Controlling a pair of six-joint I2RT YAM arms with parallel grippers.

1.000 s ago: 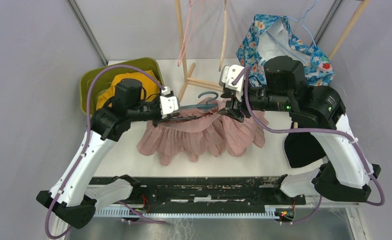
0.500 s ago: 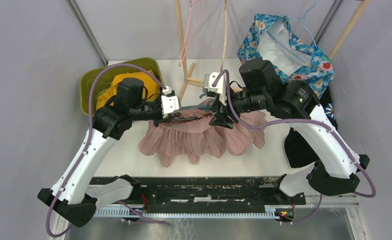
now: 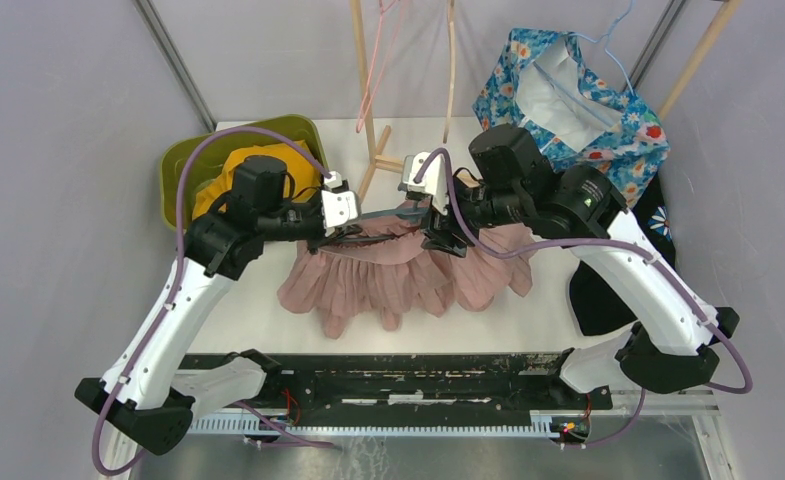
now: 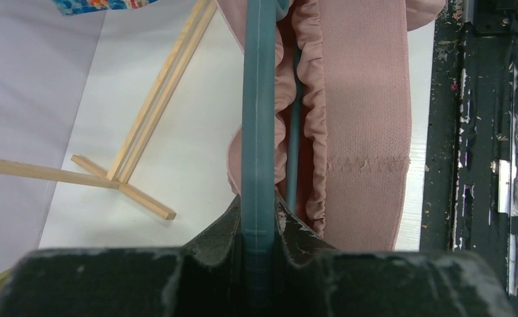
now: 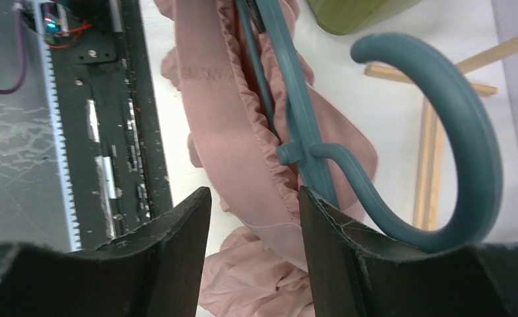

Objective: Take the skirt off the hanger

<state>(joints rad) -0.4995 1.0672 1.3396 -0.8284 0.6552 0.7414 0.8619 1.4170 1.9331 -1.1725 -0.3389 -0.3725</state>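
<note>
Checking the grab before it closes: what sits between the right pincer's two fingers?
The pink waistband of the skirt lies between the right pincer's open fingers, shown in the right wrist view.

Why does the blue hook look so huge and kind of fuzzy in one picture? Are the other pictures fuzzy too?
Right wrist view: the hanger hook sits close to the lens, so it looks huge and soft-edged, and the black fingers at the bottom are blurry. Left wrist view: the fingers are fuzzy too, the skirt stitching sharp. Top view: even light, everything fairly sharp.
</note>
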